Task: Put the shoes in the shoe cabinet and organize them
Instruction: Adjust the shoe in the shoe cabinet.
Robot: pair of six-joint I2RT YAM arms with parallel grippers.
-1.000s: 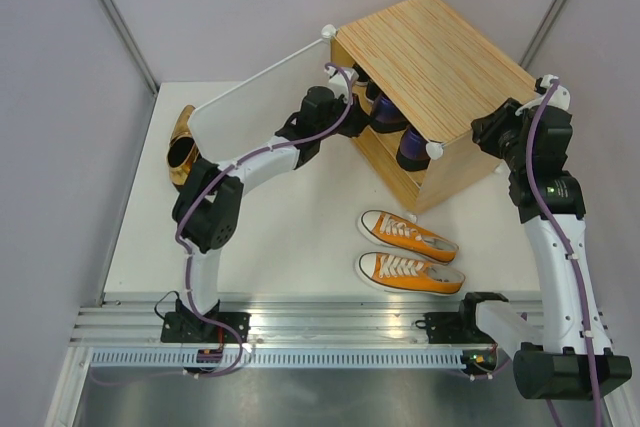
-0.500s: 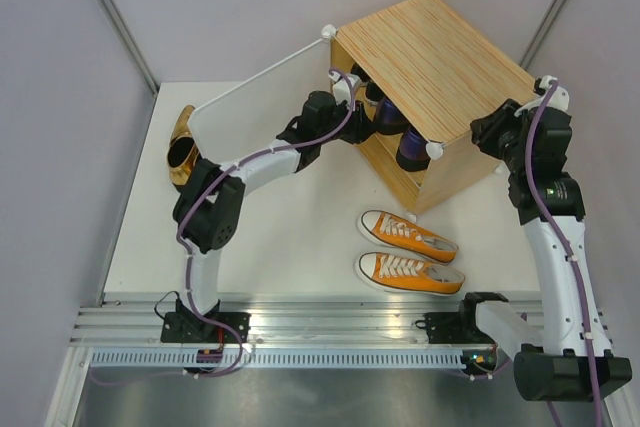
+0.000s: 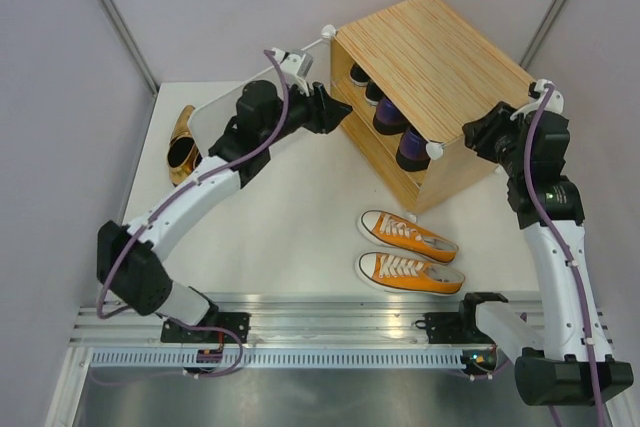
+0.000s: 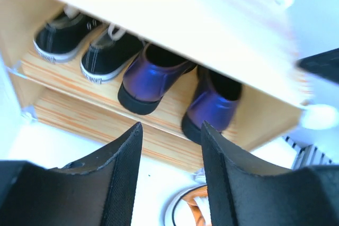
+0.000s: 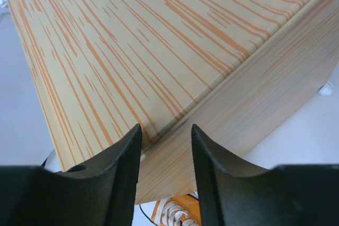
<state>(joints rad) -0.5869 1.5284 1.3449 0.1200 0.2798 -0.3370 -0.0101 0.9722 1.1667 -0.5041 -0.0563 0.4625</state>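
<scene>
The shoe cabinet (image 3: pixel 430 57) stands at the back right, its open front facing left. On its inner shelf sit two black sneakers (image 4: pixel 61 38) and two purple loafers (image 4: pixel 151 75). My left gripper (image 3: pixel 338 113) hovers just outside the open front, open and empty. Both orange sneakers (image 3: pixel 405 235) lie side by side on the table in front of the cabinet. The gold pumps (image 3: pixel 182 142) rest at the far left, behind the door panel. At the cabinet's right side, my right gripper (image 3: pixel 478 133) is open, close against the wood (image 5: pixel 132 41) but holding nothing.
The white translucent door (image 3: pixel 225 107) swings out to the left from the cabinet's top corner, between the left arm and the pumps. Grey walls close in the back. A metal rail (image 3: pixel 320 332) runs along the near edge.
My left arm has pulled out of the cabinet and swung back to the left, its jaws opening. The right gripper has opened a little and barely shifted.
</scene>
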